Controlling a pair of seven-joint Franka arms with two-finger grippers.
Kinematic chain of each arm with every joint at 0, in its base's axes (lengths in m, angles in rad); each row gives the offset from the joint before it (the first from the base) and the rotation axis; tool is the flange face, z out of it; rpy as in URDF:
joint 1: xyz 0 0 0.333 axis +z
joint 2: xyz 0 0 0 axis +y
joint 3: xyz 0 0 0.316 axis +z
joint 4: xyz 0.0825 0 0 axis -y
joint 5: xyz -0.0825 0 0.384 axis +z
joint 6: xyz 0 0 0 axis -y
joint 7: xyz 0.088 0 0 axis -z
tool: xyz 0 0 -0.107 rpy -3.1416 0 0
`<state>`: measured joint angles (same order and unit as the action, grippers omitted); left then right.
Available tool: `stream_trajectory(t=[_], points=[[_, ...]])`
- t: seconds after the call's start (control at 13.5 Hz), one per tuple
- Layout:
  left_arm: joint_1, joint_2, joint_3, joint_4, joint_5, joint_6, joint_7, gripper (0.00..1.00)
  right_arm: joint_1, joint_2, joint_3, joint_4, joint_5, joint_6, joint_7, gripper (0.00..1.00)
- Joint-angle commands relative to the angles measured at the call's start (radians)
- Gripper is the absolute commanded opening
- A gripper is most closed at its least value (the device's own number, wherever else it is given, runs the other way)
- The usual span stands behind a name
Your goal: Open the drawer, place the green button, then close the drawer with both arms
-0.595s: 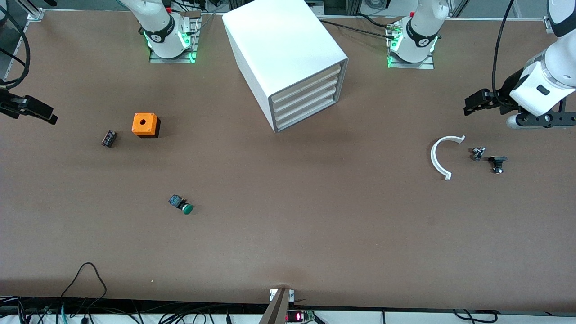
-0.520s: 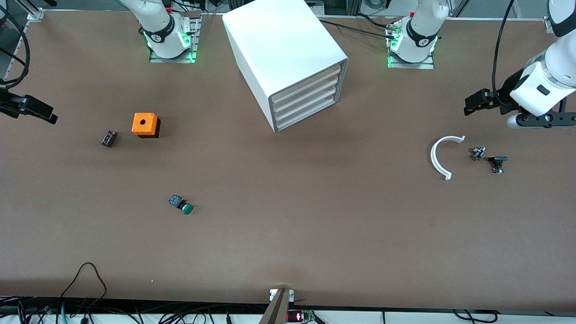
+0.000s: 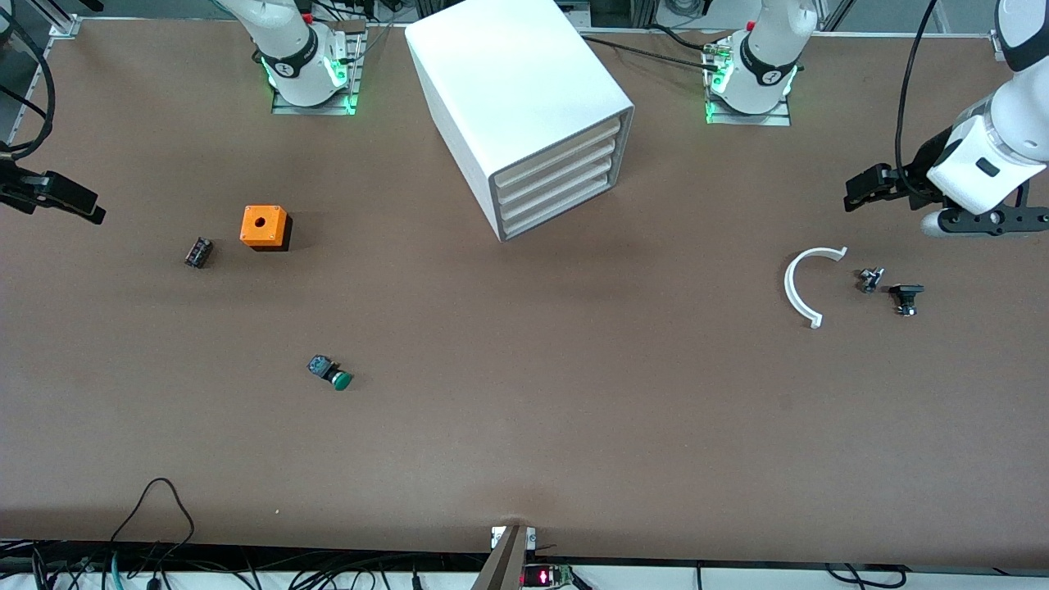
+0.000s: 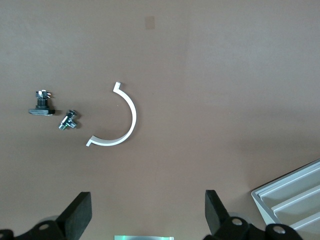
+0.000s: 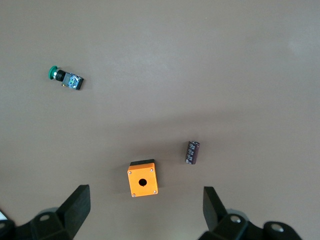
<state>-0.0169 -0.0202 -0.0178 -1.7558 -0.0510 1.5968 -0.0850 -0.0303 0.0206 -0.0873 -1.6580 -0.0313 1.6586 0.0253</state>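
From the front view, you have the cabinet (image 3: 524, 106) standing between the two arm bases, its stack of four drawers facing the camera at a slant toward the left arm's end. The drawer (image 3: 559, 208) you want, the lowest one, is shut flush with the three above it. The button (image 3: 330, 372) lies on the table (image 3: 574, 410), nearer the camera than the orange cube (image 3: 264, 227) and the small black part (image 3: 197, 251), and well apart from the cabinet, toward the right arm's end. Its long axis runs at a slant, green cap pointing toward the camera and the table's middle. The right gripper (image 3: 78, 205) hangs at the right arm's end of the table; the left gripper (image 3: 869, 187) hangs at the other end, above the white curved piece (image 3: 799, 287) and two small dark fittings (image 3: 889, 291).

In the left wrist view, the fingers (image 4: 77, 215) stand spread wide with nothing between them, and a corner of the cabinet's drawers (image 4: 290, 200) shows at the edge. That arm looks better placed for the pull.

In the right wrist view, you see the fingers (image 5: 75, 205) equally wide and empty, with the orange cube just ahead and the button (image 5: 65, 78) farther off. That arm is the nearer one for the pick.
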Motion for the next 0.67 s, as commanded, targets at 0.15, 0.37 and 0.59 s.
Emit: stream_trajectory(t=[0.15,0.37,0.59], points=[[0.005,0.143,-0.007,0.010,-0.185,-0.053,0.031,1.00,0.013,0.057,0.004,-0.005,0.021,0.032,-0.016,1.00],[0.002,0.271,-0.011,0.007,-0.352,-0.075,0.041,1.00,0.029,0.125,0.009,-0.005,0.028,0.110,-0.016,1.00],[-0.024,0.397,-0.040,0.009,-0.492,-0.074,0.045,1.00,0.049,0.220,0.012,-0.012,0.056,0.199,-0.027,1.00]])
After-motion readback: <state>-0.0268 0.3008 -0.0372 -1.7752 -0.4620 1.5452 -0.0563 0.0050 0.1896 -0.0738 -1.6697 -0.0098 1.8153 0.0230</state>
